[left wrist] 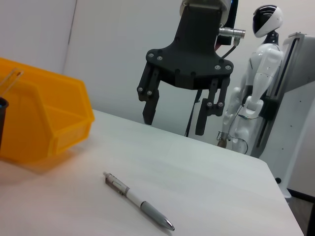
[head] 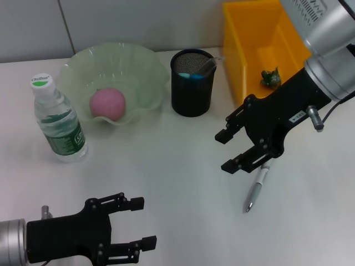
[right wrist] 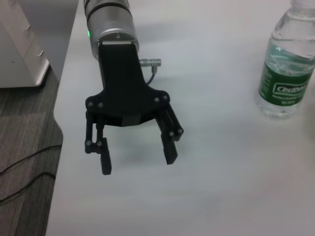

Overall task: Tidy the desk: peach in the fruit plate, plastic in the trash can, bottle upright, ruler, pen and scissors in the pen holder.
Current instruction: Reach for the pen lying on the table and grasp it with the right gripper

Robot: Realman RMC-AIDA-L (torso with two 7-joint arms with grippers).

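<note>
A white and silver pen (head: pixel 256 190) lies flat on the white table; it also shows in the left wrist view (left wrist: pixel 139 200). My right gripper (head: pixel 224 151) is open and empty, just above the pen's upper end and apart from it; it also shows in the left wrist view (left wrist: pixel 174 123). A pink peach (head: pixel 108 103) sits in the green fruit plate (head: pixel 150 66). The bottle (head: pixel 58 119) stands upright at the left. The black mesh pen holder (head: pixel 192 88) holds a clear ruler and something blue. Green plastic (head: pixel 270 77) lies in the orange bin (head: pixel 236 50). My left gripper (head: pixel 145 223) is open and empty at the front left.
The orange bin stands at the back right, close behind my right arm. A white humanoid robot (left wrist: pixel 256 93) stands beyond the table's far edge in the left wrist view. The table's edge and the floor show in the right wrist view, to the left of the left gripper (right wrist: pixel 138 164).
</note>
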